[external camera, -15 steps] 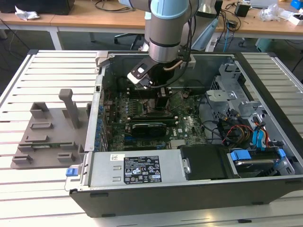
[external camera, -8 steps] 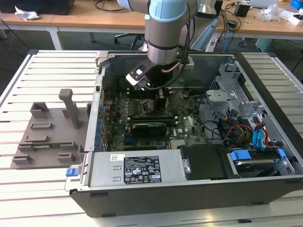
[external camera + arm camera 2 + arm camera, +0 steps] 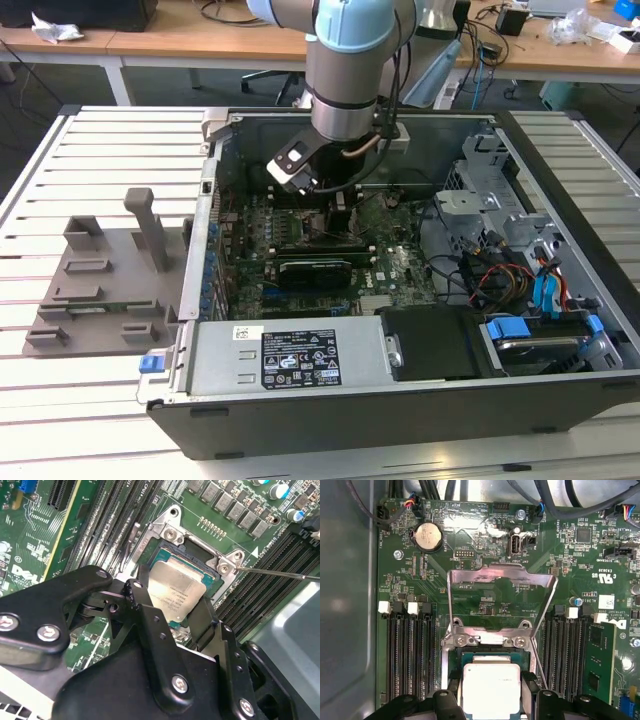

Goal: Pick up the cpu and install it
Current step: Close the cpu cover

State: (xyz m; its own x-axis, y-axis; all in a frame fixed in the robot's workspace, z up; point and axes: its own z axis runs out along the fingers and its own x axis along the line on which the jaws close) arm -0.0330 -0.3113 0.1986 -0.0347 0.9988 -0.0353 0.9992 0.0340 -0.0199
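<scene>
Install step: the hand (image 3: 173, 606) pinches the cpu (image 3: 491, 687) between its fingers at the open socket frame (image 3: 485, 639); seating likely demands square alignment.

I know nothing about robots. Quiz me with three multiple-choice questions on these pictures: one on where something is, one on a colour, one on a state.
1. Where is the cpu?
A. On the grey tray outside the case.
B. At the socket on the motherboard, between the fingers of the gripper.
C. On top of the power supply.

2. What colour is the cpu's top?
A. Red.
B. Black.
C. Silver.

3. How does the socket's metal load plate stand?
A. Raised open.
B. Closed over the cpu.
C. Taken off, lying on the table.

Answers:
1 B: both wrist views show it at the socket, with black fingers flanking it.
2 C: its top is dull silver.
3 A: in the first wrist view the plate stands tilted up, with the board visible through it.
</scene>
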